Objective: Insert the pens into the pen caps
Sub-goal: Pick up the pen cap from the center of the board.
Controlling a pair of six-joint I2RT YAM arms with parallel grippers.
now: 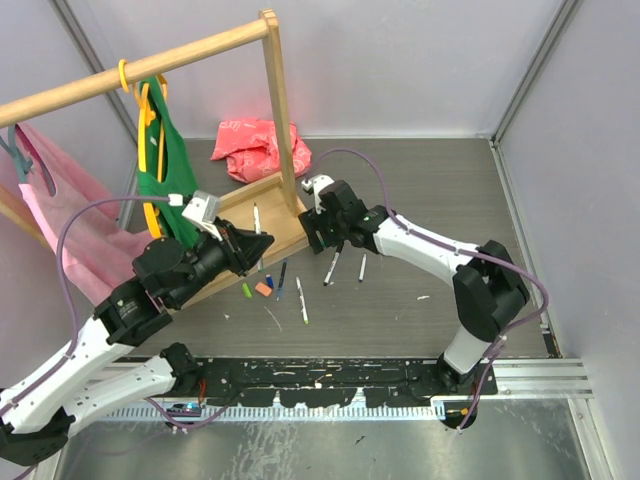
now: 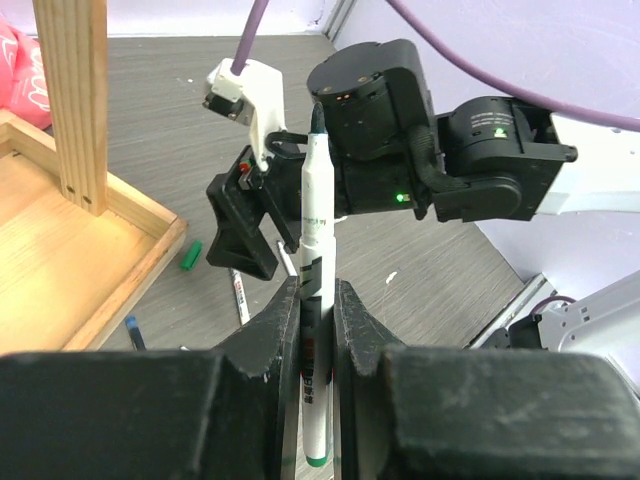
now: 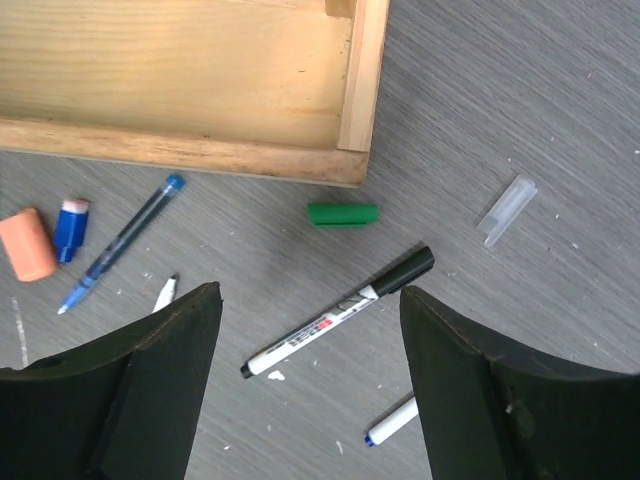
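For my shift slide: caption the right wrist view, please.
Right hand open above a black-ended pen; green cap lies nearby, just off the wooden base's corner.

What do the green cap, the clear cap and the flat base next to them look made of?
Green cap: likely plastic, smooth and opaque, even colour with a faint sheen. Clear cap: probably transparent plastic, since the grey tabletop shows through it. Flat base: wood, pale, with visible grain lines and a raised rim; it looks unpainted.
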